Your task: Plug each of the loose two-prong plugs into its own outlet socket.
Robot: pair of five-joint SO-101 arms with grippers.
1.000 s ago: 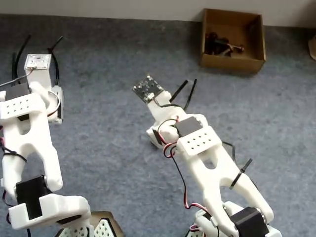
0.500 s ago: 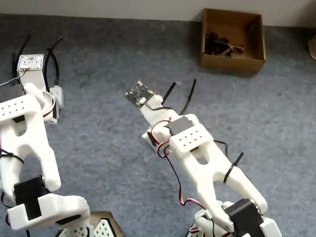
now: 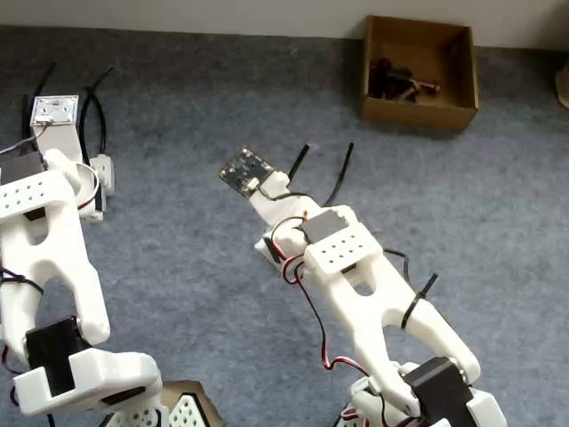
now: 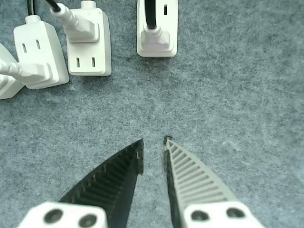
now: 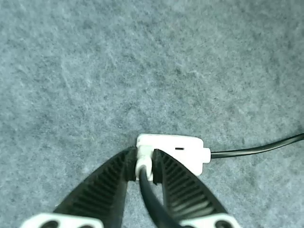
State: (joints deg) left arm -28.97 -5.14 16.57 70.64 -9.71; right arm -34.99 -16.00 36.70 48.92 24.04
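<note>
Grey carpet [image 3: 178, 267] covers the bench under both arms. The right pincer [image 5: 143, 154] is clamped on a white plug [image 5: 144, 167], one ribbed black finger on each side of it. The plug's black cord [image 5: 151, 202] runs back between the fingers. The plug sits right against the edge of a white outlet block [image 5: 178, 151] that lies flat on the carpet. I cannot tell whether its prongs are fully in. A second black cord [image 5: 256, 147] leaves the other end of that block.

The left pincer [image 4: 153, 142] hangs over bare carpet with a narrow gap between its tips and nothing in it. Well ahead of it lies a row of white blocks. The corded block [image 4: 164, 21] has a white plug with a black cord seated in it. The two-slot block [image 4: 92, 52] beside it carries another black-corded plug and shows one free pair of slots. The third block [image 4: 40, 50] also shows a free pair of slots. A white plug with a white neck is on it, but I cannot tell whether it is seated.

From above, the left arm [image 3: 44, 240] stands at the bench's left side and the right arm [image 3: 364, 276] near the middle. A cardboard box [image 3: 464, 84] with small dark parts inside sits at the far right.
</note>
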